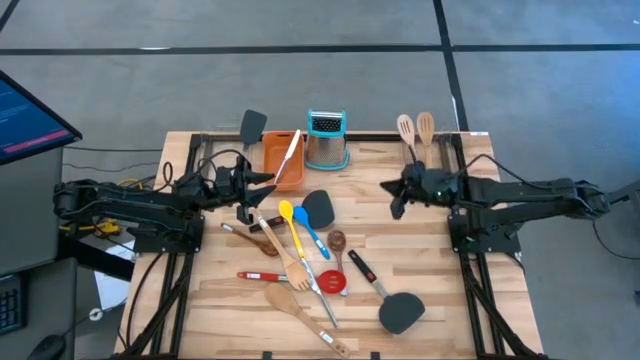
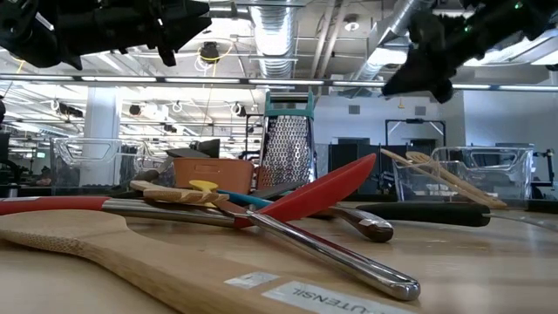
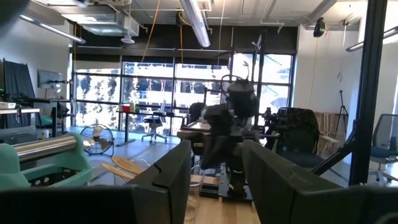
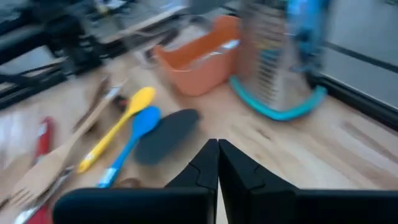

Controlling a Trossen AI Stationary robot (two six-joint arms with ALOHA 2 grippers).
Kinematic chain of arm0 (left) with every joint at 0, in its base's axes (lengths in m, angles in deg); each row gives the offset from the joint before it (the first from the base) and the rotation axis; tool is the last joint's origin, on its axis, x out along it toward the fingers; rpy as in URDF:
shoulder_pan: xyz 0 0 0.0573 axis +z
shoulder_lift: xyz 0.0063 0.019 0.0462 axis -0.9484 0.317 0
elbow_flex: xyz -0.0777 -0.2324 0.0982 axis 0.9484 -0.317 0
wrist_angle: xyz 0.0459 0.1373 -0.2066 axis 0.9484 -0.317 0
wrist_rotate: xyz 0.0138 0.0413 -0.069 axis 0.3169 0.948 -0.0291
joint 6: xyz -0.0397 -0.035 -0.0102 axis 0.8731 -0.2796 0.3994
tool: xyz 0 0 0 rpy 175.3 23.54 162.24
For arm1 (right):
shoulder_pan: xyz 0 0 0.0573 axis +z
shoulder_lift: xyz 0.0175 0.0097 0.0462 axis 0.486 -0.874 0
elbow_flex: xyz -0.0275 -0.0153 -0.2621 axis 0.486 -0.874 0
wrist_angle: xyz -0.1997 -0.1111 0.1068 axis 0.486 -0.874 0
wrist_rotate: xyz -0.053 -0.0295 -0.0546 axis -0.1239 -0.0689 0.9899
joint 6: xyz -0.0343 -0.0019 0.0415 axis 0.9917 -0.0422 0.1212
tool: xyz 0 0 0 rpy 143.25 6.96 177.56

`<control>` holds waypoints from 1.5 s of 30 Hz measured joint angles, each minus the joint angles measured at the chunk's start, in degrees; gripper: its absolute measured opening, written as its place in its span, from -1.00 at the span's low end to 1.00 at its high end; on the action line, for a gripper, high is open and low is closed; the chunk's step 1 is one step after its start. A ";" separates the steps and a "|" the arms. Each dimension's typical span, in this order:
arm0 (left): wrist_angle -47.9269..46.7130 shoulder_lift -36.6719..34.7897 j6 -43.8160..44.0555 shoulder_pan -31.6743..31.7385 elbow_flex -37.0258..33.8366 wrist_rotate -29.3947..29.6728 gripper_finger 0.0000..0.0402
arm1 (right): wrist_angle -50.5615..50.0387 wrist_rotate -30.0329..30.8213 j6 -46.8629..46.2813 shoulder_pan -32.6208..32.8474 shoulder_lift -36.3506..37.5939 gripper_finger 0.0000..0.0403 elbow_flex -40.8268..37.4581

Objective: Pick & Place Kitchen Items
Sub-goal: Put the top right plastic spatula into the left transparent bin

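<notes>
From above, the utensils lay heaped in the lower middle of the wooden table: a yellow spoon, a blue spoon, a red spoon, wooden spatulas and two black turners. Two wooden spoons stood apart at the upper right, and an orange tray and a steel grater sat at the top centre. The left gripper hung left of centre beside the tray, the right gripper right of centre, neither holding anything.

The low view alone showed both arms raised clear of the table, at the frame's top corners, with the red spoon leaning over a steel handle in the foreground.

The left wrist view looked level into the room; its fingers stood parted with nothing between them, the other arm visible beyond.

The right wrist view looked down on the yellow spoon, blue spoon and a black turner at centre left; its fingertips were pressed together, empty.
</notes>
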 joint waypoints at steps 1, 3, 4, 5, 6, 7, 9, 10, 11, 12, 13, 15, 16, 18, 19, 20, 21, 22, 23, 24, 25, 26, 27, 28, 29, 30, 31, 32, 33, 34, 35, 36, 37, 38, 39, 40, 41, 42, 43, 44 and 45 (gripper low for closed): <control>-0.09 0.00 0.00 0.00 -0.02 0.00 -0.35 | 1.01 0.02 0.63 1.41 -0.75 -0.98 -0.01; -0.08 0.00 0.00 0.00 0.00 0.00 -0.35 | 2.81 0.03 2.28 3.81 -2.21 -0.99 -0.01; -0.09 0.00 0.00 0.00 0.00 0.00 -0.35 | 4.04 0.04 3.25 4.97 -3.09 -0.99 -0.01; -0.11 0.00 0.00 0.00 0.00 0.00 -0.35 | 5.42 0.04 4.63 5.88 -4.02 -0.99 -0.01; -0.11 0.00 0.00 0.00 0.00 -0.02 -0.35 | 6.25 0.02 6.45 6.59 -4.78 -0.99 -0.01; -0.09 0.00 0.00 0.00 0.00 -0.01 -0.35 | 7.50 0.03 8.66 7.18 -5.42 -0.99 -0.01; -0.11 0.00 0.00 0.00 0.00 -0.01 -0.35 | 10.63 0.06 12.76 7.97 -6.07 -0.98 -0.01; -0.08 0.00 0.00 0.00 0.00 -0.02 -0.35 | 11.71 0.07 14.42 8.23 -6.26 -0.98 -0.01; -0.09 0.00 0.00 0.00 -0.01 0.00 -0.35 | 12.76 0.09 15.89 8.26 -6.52 -0.98 -0.01; -0.13 0.00 0.00 0.00 0.00 -0.02 -0.35 | 13.73 0.09 17.06 8.25 -6.69 -0.99 -0.01; -0.10 0.00 0.00 0.00 0.00 0.00 -0.35 | 14.48 0.09 17.82 8.22 -6.72 -0.99 -0.01; -0.11 0.00 0.00 0.00 0.00 -0.01 -0.35 | 15.46 0.15 18.81 8.22 -6.57 -1.00 -0.01; -0.11 0.00 0.00 0.00 0.00 -0.02 -0.35 | 15.44 0.17 19.04 8.20 -6.54 -1.00 -0.01; -0.08 0.00 0.00 0.00 0.00 -0.02 -0.35 | 15.14 0.17 19.07 7.86 -6.57 -0.99 -0.01; -0.11 0.00 0.00 0.00 0.00 -0.02 -0.35 | 15.21 0.17 19.07 7.66 -6.57 -0.99 -0.01; -0.08 0.00 0.00 0.00 -0.01 -0.02 -0.35 | 15.26 0.19 19.07 7.45 -6.57 -0.99 -0.01; -0.08 0.00 0.00 0.00 0.00 -0.02 -0.35 | 15.22 0.19 19.07 7.21 -6.57 -0.99 -0.01; -0.08 0.00 0.00 0.00 0.00 -0.02 -0.35 | 15.20 0.19 19.05 6.96 -6.57 -0.99 -0.01; -0.06 0.00 0.00 0.00 0.00 -0.02 -0.35 | 15.20 0.20 19.03 6.73 -6.57 -0.99 -0.01; -0.08 0.00 0.00 0.00 0.00 -0.02 -0.35 | 15.20 0.18 19.03 6.52 -6.57 -0.99 -0.01; -0.08 0.00 0.00 0.00 0.00 -0.02 -0.35 | 15.18 0.20 19.03 6.38 -6.57 -0.99 -0.01; -0.08 0.00 0.00 0.00 0.00 -0.02 -0.35 | 15.15 0.19 19.01 6.25 -6.57 -0.99 -0.01; -0.08 0.00 0.00 0.00 0.00 -0.02 -0.35 | 15.15 0.18 19.01 6.14 -6.57 -0.99 -0.01; -0.08 0.00 0.00 0.00 0.00 -0.02 -0.35 | 15.15 0.20 19.01 6.16 -6.57 -0.99 -0.01; -0.07 0.00 0.00 0.00 0.00 -0.02 -0.35 | 15.15 0.19 19.01 6.20 -6.58 -0.99 -0.01; -0.06 0.00 -0.01 -0.02 0.00 -0.02 -0.35 | 15.15 0.20 19.00 6.23 -6.60 -0.99 -0.01; -0.08 0.00 0.00 0.00 0.00 -0.02 -0.35 | 15.13 0.18 18.96 6.23 -6.61 -0.99 -0.01; -0.06 0.00 0.00 -0.01 0.00 -0.02 -0.35 | 15.12 0.19 18.95 6.22 -6.61 -0.99 -0.01; -0.06 0.00 0.00 0.00 0.00 -0.02 -0.35 | 15.13 0.19 18.90 6.21 -6.61 -0.99 -0.01; -0.07 0.00 0.00 0.00 0.00 -0.02 -0.35 | 15.12 0.20 18.88 6.21 -6.61 -0.99 -0.01; -0.08 0.00 -0.01 0.00 0.00 -0.02 -0.35 | 15.13 0.18 18.87 6.21 -6.61 -0.99 -0.01; -0.06 0.00 0.00 0.00 0.00 -0.02 -0.35 | 15.11 0.18 18.87 6.21 -6.61 -0.99 -0.01; -0.08 0.00 0.00 0.00 0.00 -0.02 -0.35 | 15.11 0.20 18.87 6.21 -6.61 -0.99 -0.01; -0.08 0.00 0.00 0.00 0.00 -0.02 -0.35 | 15.12 0.19 18.87 6.21 -6.61 -0.98 -0.01; -0.08 0.00 0.00 0.00 0.00 -0.02 -0.35 | 15.12 0.20 18.87 6.21 -6.61 -0.98 -0.01; -0.08 0.00 0.00 0.00 0.00 -0.02 -0.35 | 15.11 0.20 18.87 6.21 -6.61 -0.98 -0.01; -0.08 0.00 0.00 0.00 0.00 -0.02 -0.35 | 15.11 0.20 18.87 6.21 -6.61 -0.98 -0.01; -0.08 0.00 0.00 0.00 0.00 -0.02 -0.35 | 15.12 0.20 18.87 6.21 -6.61 -0.98 -0.01; -0.08 0.00 0.00 0.00 0.00 -0.02 -0.35 | 15.13 0.20 18.88 6.21 -6.61 -0.98 -0.01; -0.08 0.00 -0.02 0.00 0.00 -0.02 -0.35 | 15.13 0.20 18.88 6.18 -6.61 -0.98 -0.01; -0.08 0.00 0.00 0.00 0.00 -0.02 -0.35 | 15.12 0.20 18.88 6.18 -6.61 -0.98 -0.01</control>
